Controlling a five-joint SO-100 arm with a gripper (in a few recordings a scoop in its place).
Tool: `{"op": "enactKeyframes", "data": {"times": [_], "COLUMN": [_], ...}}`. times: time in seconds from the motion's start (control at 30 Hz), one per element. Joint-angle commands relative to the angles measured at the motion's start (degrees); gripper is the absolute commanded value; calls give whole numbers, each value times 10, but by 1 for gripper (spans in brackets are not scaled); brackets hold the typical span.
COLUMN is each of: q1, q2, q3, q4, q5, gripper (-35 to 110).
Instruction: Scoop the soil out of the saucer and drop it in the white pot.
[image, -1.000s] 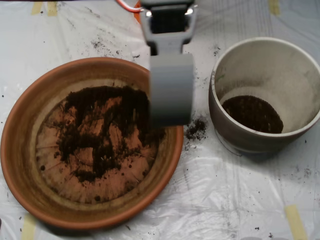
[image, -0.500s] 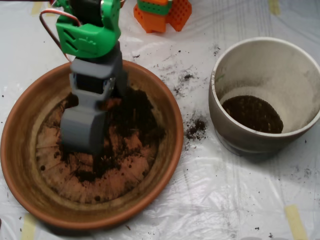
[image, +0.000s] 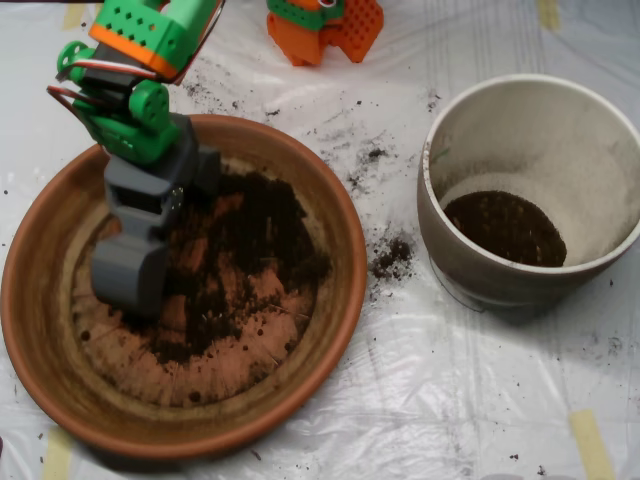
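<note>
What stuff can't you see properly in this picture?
- Soil and saucer floor under the scoop: covered by the scoop, overhead view.
- The arm's upper part: cut off by the top edge.
- How deep the soil lies in the white pot: only its top surface shows from above.
- The scoop's underside: faces away from the camera.

Hidden, cropped and unclear parts

The hand (image: 128, 275) covers the soil (image: 240, 255) and ridged base at the left of the saucer (image: 330, 330), and its lower edge against the soil is hidden beneath its own body. The green arm (image: 135, 95) and the orange base (image: 325, 25) are cut off by the top edge. The white pot (image: 470, 255) runs off the right edge, its near wall hiding some of its floor.
</note>
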Motion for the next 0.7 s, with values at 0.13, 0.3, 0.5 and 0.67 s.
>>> {"op": "enactKeyframes", "data": {"times": [0.13,0.3,0.5,0.67], "q1": [20,21,25,31], "q2": [-40,-76,-78,-55], "q3": [-123,-164,-159,-123], "q4": [38,56,53,28], "q5": [-12,-17,-17,-20], "gripper": [51,47,21,14]}}
